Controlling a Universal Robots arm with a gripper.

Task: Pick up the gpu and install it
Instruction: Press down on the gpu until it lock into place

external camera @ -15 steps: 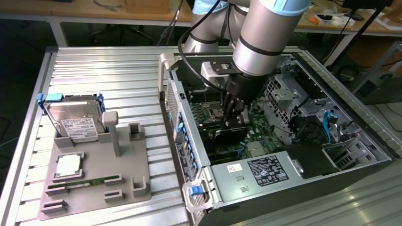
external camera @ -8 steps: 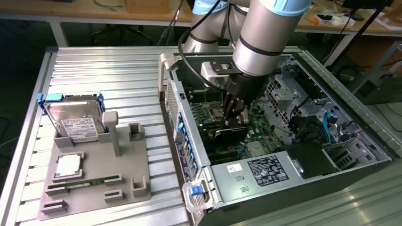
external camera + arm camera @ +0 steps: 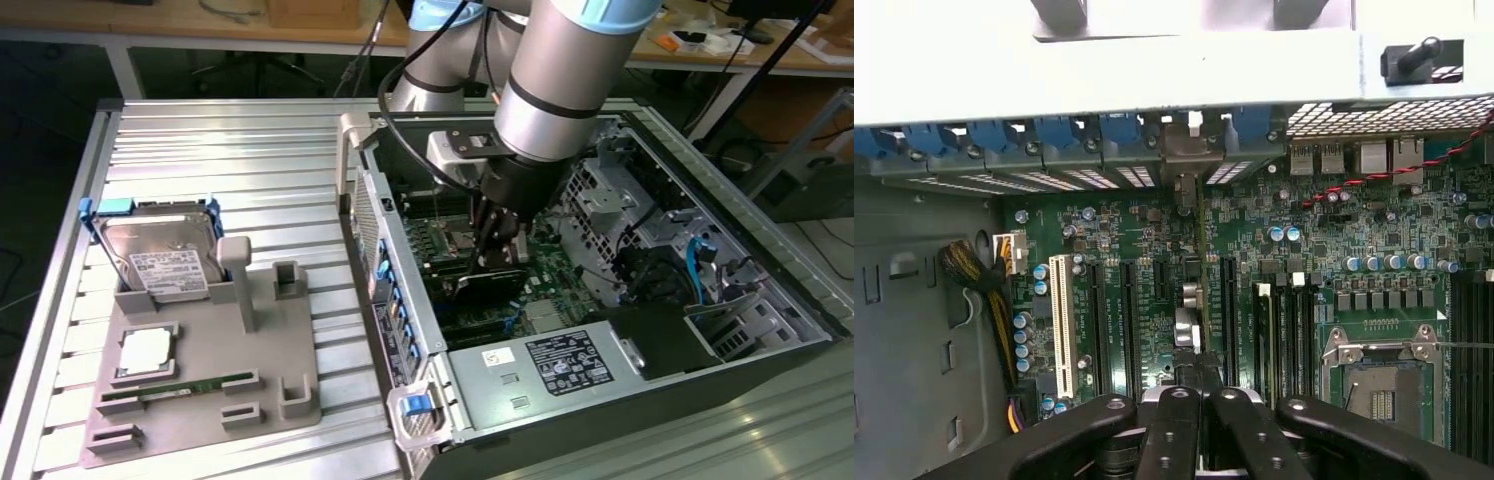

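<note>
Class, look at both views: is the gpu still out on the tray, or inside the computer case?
Inside the case. The shut gripper holds the gpu edge-on above the motherboard, lined up with an expansion slot; full seating cannot be told.

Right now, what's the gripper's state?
Gripper: shut on the gpu, held edge-on over the motherboard inside the computer case.

Even overhead light fills the exterior view, brightening the ribbed metal desk (image 3: 214, 150) with mild glare while the inside of the computer case (image 3: 694, 350) stays dim under the arm's shadow. In the wrist view the pale case wall (image 3: 1154, 70) is washed out nearly white, the motherboard (image 3: 1354, 250) reads fairly sharp, and the close dark fingers (image 3: 1169, 430) look soft, perhaps out of focus.
</note>
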